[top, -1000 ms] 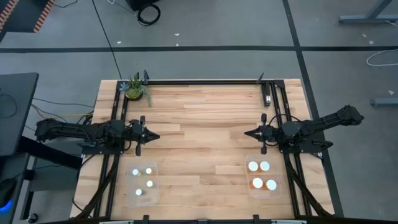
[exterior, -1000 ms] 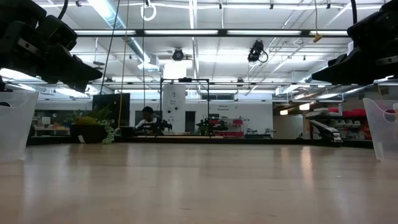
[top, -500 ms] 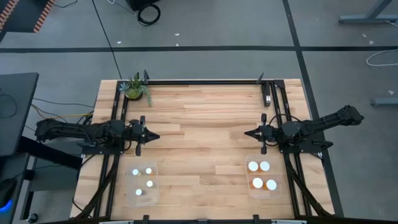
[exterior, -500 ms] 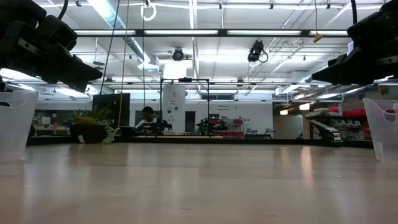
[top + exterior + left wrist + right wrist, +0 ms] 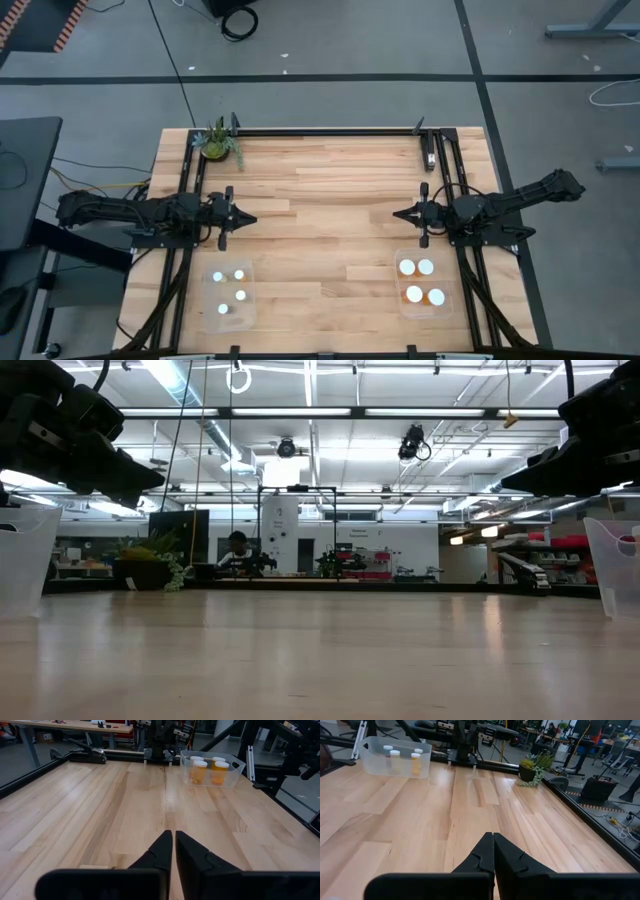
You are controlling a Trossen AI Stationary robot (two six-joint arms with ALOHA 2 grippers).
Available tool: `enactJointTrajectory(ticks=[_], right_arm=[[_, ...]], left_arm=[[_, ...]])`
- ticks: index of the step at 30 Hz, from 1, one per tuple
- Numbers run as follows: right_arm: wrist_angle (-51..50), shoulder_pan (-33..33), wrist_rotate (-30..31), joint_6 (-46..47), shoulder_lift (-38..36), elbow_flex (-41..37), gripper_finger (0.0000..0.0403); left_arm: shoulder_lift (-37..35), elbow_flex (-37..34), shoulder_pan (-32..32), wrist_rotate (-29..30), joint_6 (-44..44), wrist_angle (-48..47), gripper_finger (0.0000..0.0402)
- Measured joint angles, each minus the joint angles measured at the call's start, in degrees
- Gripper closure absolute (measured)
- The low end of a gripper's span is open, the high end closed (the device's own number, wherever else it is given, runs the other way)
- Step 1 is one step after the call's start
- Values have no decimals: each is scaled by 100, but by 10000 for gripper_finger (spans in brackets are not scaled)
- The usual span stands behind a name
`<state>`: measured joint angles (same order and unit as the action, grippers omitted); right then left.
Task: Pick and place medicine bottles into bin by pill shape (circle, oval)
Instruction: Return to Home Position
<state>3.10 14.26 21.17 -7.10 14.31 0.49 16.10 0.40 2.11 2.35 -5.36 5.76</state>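
Four small bottles (image 5: 239,274) with white caps stand upright in a loose cluster inside the left clear bin (image 5: 246,312), close to the desk's (image 5: 320,230) near-left corner. Four larger orange bottles (image 5: 414,293), also white-capped and upright, stand two by two in the right clear bin (image 5: 422,281) by the near-right corner, with each pair's bottles just beside one another. All eight bottles are in bins, the two groups well apart.
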Motion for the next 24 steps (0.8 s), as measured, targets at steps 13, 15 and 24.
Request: enactJointTrajectory(ticks=[13,15,24], right_arm=[[1,0,-2,-1,0,0,396],[0,0,-2,-1,0,0,396],[-1,0,-2,-1,0,0,396]], left_arm=[[0,-2,0,-2,0,-2,366],[1,0,0,0,0,-1,368],[1,0,0,-2,0,-1,374]])
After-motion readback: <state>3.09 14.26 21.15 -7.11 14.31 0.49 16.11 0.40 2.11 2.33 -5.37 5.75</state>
